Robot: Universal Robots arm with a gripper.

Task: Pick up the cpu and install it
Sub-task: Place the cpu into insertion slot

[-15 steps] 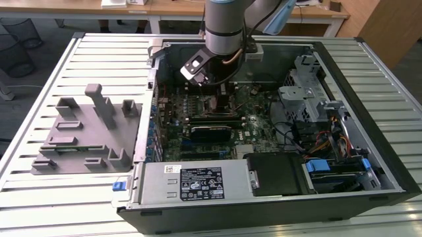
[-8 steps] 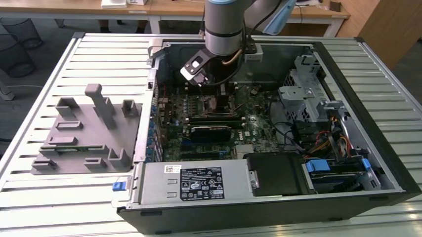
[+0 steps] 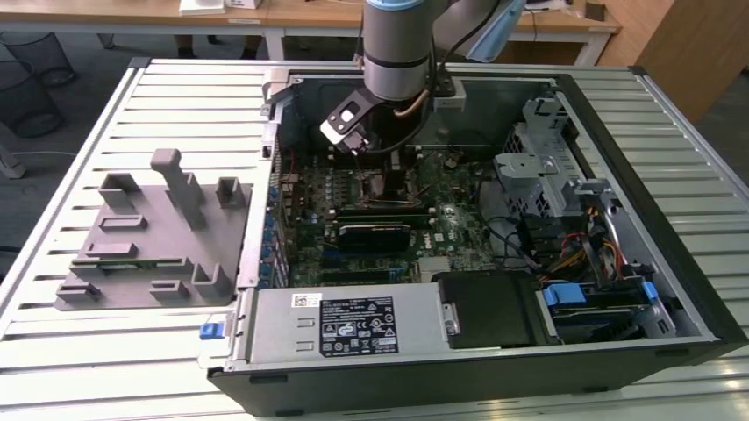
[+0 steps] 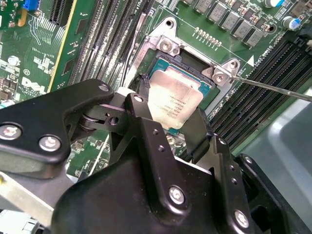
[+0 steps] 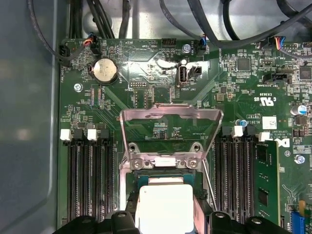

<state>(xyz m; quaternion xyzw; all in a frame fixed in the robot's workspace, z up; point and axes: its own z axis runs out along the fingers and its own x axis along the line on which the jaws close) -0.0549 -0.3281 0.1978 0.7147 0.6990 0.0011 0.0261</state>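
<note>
Second wrist view: our black 2-finger gripper pinches the small flat silvery-topped square cpu, directly over the black-framed motherboard socket (its silver retention plate stands open). We judge pick-up done, with the cpu unreleased and the plate unclosed.

part of the cpu behind the hand, second wrist view
</note>
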